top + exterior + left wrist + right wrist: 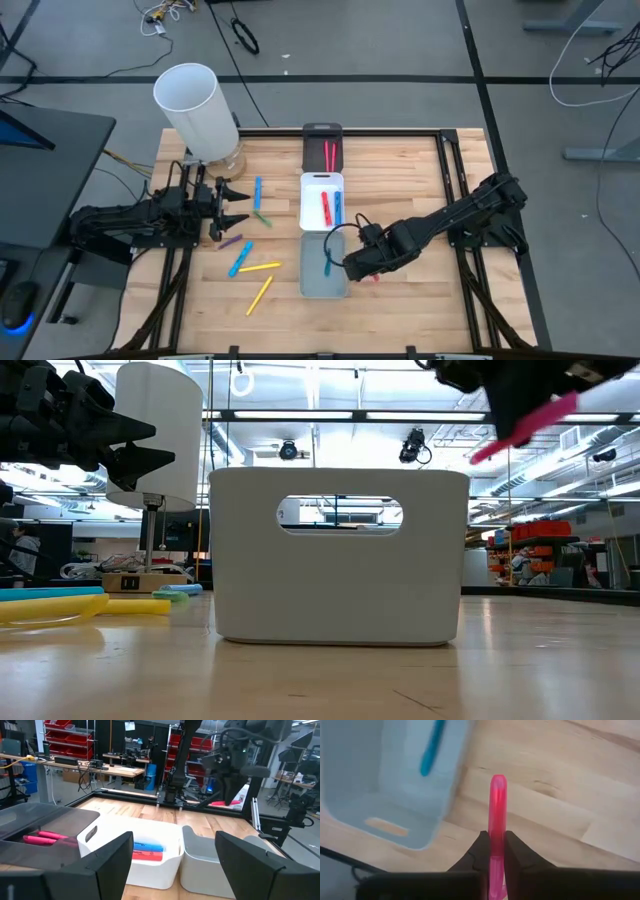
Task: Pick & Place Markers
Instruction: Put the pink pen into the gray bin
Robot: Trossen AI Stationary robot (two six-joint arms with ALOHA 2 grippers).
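The right pincer [492, 854] is gripping a pink marker [497, 825] between its closed fingers, holding it above the table [400, 300] just beside the grey tray [324, 283], on the side away from the loose markers. A blue marker [328, 262] is lying inside that grey tray. The white tray [322, 182], next in the row, is holding a red marker [325, 207] and another blue one. The left pincer [237, 206] is waiting with fingers spread wide, far from the grey tray, beside the white cylinder [195, 108], near the scattered blue and green markers [259, 280].
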